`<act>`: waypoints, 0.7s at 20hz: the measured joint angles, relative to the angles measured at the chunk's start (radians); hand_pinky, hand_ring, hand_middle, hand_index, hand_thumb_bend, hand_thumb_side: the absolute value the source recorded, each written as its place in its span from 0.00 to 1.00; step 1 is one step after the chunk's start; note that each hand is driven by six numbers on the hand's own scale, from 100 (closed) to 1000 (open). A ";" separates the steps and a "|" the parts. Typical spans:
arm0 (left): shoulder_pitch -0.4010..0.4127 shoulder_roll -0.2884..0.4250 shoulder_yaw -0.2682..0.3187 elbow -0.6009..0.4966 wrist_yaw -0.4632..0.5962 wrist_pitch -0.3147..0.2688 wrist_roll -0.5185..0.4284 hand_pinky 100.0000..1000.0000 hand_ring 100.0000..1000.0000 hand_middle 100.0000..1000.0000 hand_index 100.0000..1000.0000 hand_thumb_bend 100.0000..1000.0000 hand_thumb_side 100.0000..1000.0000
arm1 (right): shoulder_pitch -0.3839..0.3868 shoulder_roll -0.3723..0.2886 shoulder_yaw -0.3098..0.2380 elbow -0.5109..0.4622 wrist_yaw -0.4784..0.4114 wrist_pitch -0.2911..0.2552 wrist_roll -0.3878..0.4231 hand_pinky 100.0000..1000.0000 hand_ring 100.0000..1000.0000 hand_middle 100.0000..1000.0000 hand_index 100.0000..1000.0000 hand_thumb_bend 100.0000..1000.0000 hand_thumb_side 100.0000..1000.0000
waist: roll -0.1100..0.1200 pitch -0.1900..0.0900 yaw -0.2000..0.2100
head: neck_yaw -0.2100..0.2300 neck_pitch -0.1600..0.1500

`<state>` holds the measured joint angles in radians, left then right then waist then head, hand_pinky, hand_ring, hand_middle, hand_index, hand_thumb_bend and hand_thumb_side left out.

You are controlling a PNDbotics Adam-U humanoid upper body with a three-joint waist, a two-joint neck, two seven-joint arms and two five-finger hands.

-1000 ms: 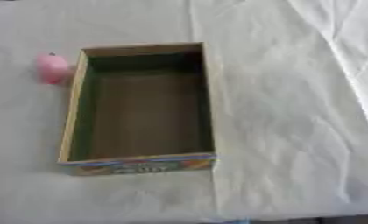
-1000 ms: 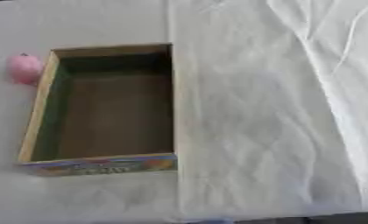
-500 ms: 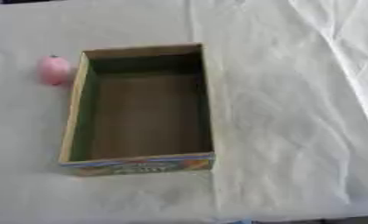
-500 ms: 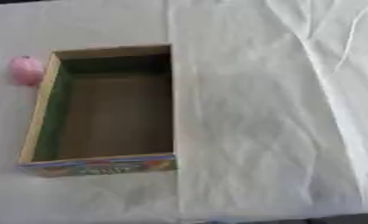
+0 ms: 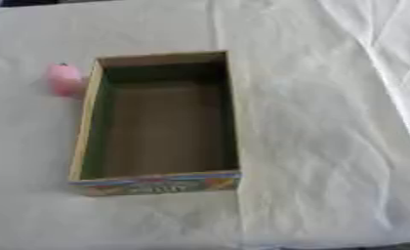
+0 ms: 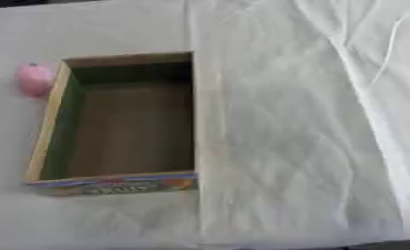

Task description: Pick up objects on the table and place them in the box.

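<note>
Nothing is seen to have changed: the pink object [image 5: 63, 79] stays left-centre beside the empty box [image 5: 83, 141]; no hand is shown.

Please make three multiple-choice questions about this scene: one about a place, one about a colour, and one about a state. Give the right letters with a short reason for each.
1. Where is the small round object?
A. inside the box
B. on the cloth, left of the box near its far corner
C. on the cloth, right of the box

2. What colour is this object?
A. pink
B. blue
C. yellow

3. What is the state of the box?
A. closed by a lid
B. open and empty
C. open and full

Answers:
1 B: the pink object lies outside the left wall of the box, on the white cloth.
2 A: it looks plainly pink.
3 B: no lid, and only the bare brown floor shows inside.
</note>
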<state>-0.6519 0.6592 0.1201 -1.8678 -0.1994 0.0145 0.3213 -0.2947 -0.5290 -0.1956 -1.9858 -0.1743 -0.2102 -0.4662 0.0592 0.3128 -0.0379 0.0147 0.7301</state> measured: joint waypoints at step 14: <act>-0.179 0.096 -0.357 0.354 -0.223 -0.013 -0.222 0.57 0.64 0.73 0.98 0.02 0.80 | -0.008 -0.005 0.012 0.000 -0.015 0.002 0.015 0.47 0.56 0.55 0.77 0.00 1.00 | 0.005 -0.006 -0.024 | 0.000 0.001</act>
<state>-0.8306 0.7552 -0.2368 -1.5137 -0.4229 0.0011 0.0992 -0.3026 -0.5337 -0.1836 -1.9858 -0.1889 -0.2078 -0.4509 0.0646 0.3067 -0.0622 0.0150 0.7314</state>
